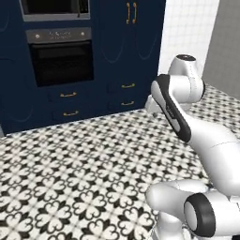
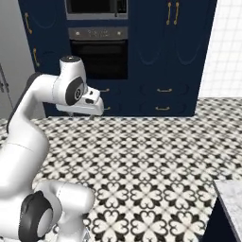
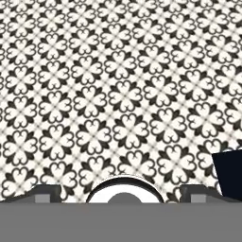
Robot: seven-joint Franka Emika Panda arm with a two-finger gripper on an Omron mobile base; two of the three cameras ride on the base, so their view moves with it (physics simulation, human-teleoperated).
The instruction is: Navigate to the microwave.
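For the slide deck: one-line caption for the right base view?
Arm folded over patterned floor, facing navy cabinets with microwave above oven.

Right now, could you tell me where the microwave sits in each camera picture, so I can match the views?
Left base view: microwave at top left, cut by the top edge.
Right base view: microwave at top centre-left.
Hand view: not in it; patterned floor.
Shared landmark: the black-doored oven directly below it.
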